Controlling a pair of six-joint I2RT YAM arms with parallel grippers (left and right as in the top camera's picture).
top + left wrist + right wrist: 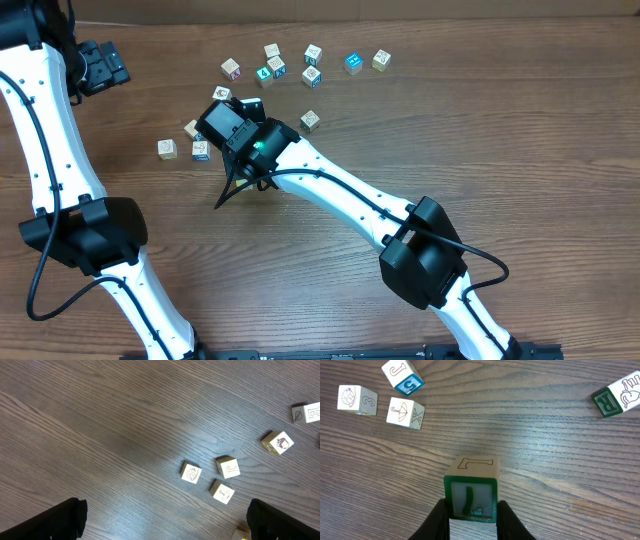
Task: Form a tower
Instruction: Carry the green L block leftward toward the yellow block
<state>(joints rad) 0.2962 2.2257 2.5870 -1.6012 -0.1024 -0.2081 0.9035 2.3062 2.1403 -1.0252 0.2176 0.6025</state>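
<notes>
Right pincer (pixel 472 516) clamped on green-edged "L" cube (pixel 471 491); left pincer (pixel 167 522) spread wide; "R" cube (pixel 608 402) beyond.

Clamped cube (pixel 471 492) in right claw (pixel 472 521): outlined "L" on cream top; green front letter unclear. Up-left of claw: blue cube (pixel 402 376), "J" on top; pale cube (pixel 357 400), "3". Up-right: green cube (pixel 615 396), "R".

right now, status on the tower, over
left gripper open, empty. right gripper shut on green-faced cube. tower height unclear; J cube, blue face, on the table. two loose cubes beside it.
</notes>
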